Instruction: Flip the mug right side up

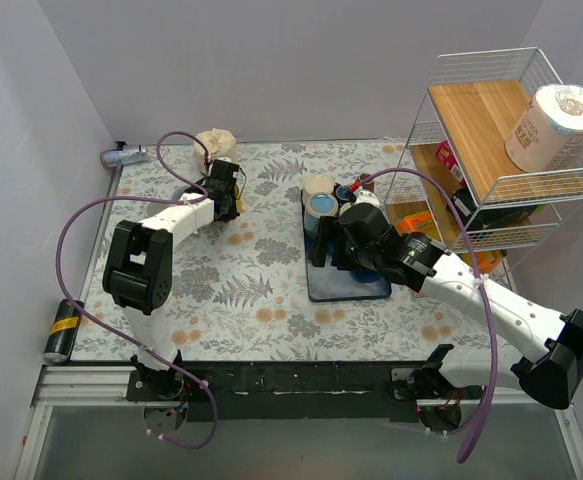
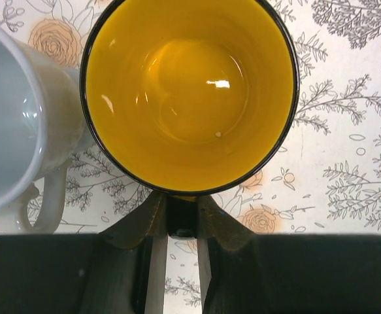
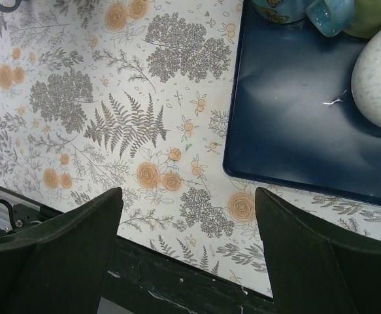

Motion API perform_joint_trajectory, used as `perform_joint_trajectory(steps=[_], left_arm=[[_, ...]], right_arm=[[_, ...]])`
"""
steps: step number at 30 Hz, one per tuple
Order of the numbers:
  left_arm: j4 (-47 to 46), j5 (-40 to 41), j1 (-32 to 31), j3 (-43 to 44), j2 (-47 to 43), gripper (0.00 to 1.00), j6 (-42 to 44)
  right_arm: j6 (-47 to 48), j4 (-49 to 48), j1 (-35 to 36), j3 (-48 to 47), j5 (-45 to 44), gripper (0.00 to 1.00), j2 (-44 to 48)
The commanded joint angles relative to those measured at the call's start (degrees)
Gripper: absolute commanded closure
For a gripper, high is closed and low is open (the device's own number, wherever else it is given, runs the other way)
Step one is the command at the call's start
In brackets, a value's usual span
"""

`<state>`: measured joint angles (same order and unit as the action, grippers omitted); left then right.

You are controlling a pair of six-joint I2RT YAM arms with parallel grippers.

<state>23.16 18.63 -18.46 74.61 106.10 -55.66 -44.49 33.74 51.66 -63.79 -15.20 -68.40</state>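
The mug [image 2: 190, 91] is yellow outside and inside. In the left wrist view its mouth faces up at the camera, over the flowered cloth. My left gripper [image 2: 182, 210] is shut on its black handle, which sits squeezed between the two fingers just below the rim. From above, the left gripper [image 1: 225, 196] is at the back left of the table and its wrist hides most of the mug. My right gripper [image 3: 187, 216] is open and holds nothing; it hangs over the cloth by the tray's near left corner.
A white mug [image 2: 7, 118] stands touching or almost touching the yellow mug's left side. The dark blue tray [image 1: 356, 285] carries several cups. A wire rack [image 1: 491, 150] with a paper roll [image 1: 556, 125] is at the right. A bottle [image 1: 123, 155] and a can [image 1: 63, 330] lie beyond the left edge.
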Motion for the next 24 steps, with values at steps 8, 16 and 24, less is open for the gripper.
perform_joint_trajectory(steps=[8,16,24], left_arm=[[-5.3,1.8,0.2,1.4,-1.9,0.55,0.6],[-3.7,-4.3,0.2,-0.8,-12.2,0.27,-1.6],[-1.3,-17.3,0.1,-4.6,-27.8,0.03,-4.8]], right_arm=[[2.3,1.9,-1.6,-0.5,1.9,0.12,-1.0],[7.7,0.7,-2.2,-3.0,0.3,0.12,-4.8],[28.2,-14.3,-3.8,-2.2,-7.8,0.14,-9.6]])
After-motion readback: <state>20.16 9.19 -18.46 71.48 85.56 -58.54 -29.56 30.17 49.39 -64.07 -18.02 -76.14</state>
